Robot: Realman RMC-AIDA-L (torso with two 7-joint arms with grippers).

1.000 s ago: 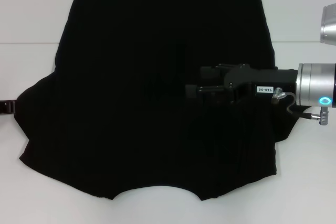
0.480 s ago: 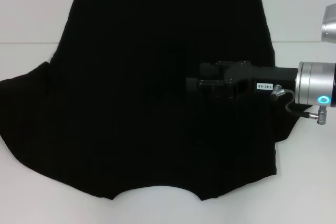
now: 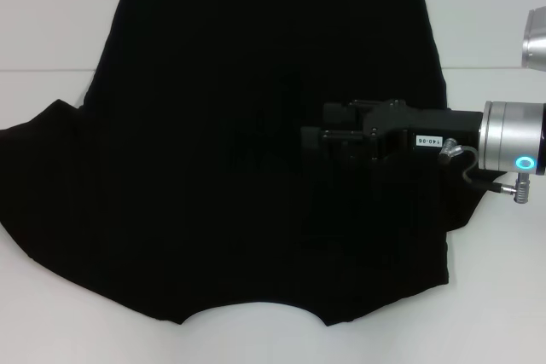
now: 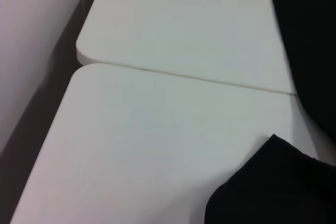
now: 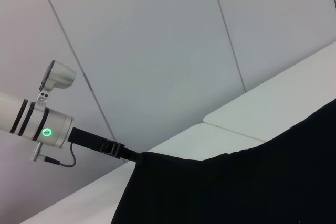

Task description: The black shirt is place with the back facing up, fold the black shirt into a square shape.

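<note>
The black shirt (image 3: 213, 125) lies spread flat on the white table (image 3: 51, 6), plain side up, with no lettering showing. Its left sleeve is stretched out to the left edge of the head view. My left gripper (image 5: 118, 149) is outside the head view. The right wrist view shows it far off, shut on the tip of that sleeve, with the shirt (image 5: 236, 187) rising to it. My right gripper (image 3: 311, 144) reaches in from the right, well above the shirt's right-middle, black against black cloth. The left wrist view shows the shirt's edge (image 4: 273, 187).
The table is two white tops joined by a seam (image 4: 184, 75), with a rounded outer corner (image 4: 79, 56) and a dark gap beside a wall on the left. Bare table lies left, right and in front of the shirt. A panelled wall (image 5: 157, 51) stands behind.
The shirt's left sleeve has been drawn out leftward and now reaches the frame's edge. My left gripper has gone out of the head view. My right gripper has barely moved.
</note>
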